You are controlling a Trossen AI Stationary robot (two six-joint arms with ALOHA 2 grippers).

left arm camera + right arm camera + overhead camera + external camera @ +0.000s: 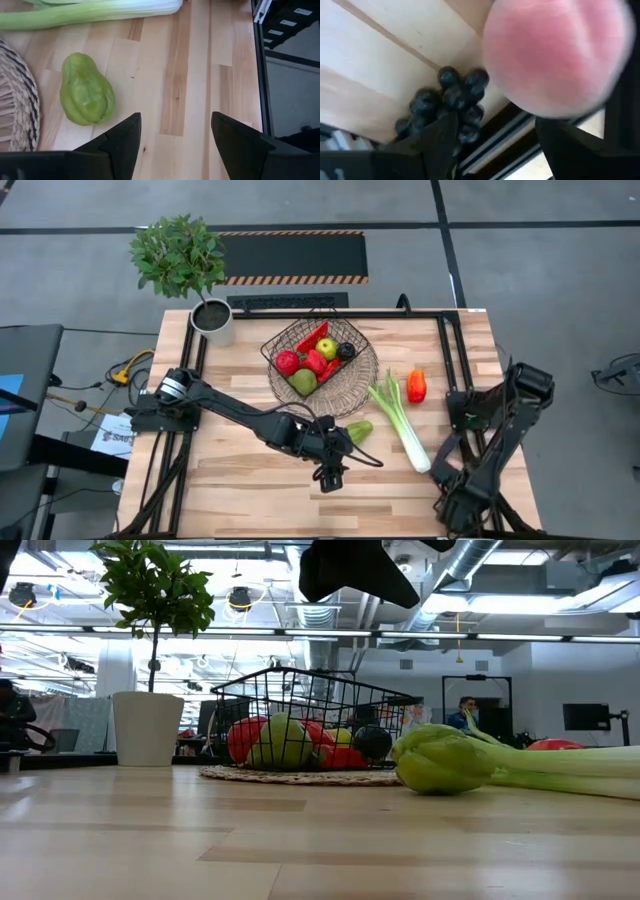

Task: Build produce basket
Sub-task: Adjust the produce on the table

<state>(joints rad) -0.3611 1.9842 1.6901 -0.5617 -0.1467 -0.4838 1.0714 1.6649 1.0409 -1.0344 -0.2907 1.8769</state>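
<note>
The left gripper point(330, 476) hangs above the bare pale wooden table point(240, 490), near its front edge, at the end of the dark left arm, which reaches in a long low diagonal from its base at the table's left side, wrist bent down. Its two dark fingers point(122, 142) stand apart with nothing between them, released, plain board showing in the gap. Just beyond the gripper lies a bumpy pale-green pear-shaped vegetable point(86, 95), on its side and close beside the edge of the round flat woven wicker tray point(17, 105). The right arm is folded back on itself at the table's right front corner, its gripper point(492, 132) held low; its dark fingers are spread, gripping nothing, and its wrist camera looks past them at a bunch of dark grapes point(445, 102) lying on the wood by the table's black edge rail, with a blurred pink round fruit point(557, 52) very close to the lens. Farther back, a long white-green leek point(400, 420) lies slanted right of the tray, and a red pepper point(416, 386) lies just beside its leafy end. The dark wire-mesh basket point(290, 340) stands on the tray, holding red and green fruits, a yellow-green apple point(327, 348) and a dark round one point(346, 351). At the far left corner stands a potted green plant point(210, 315).
</note>
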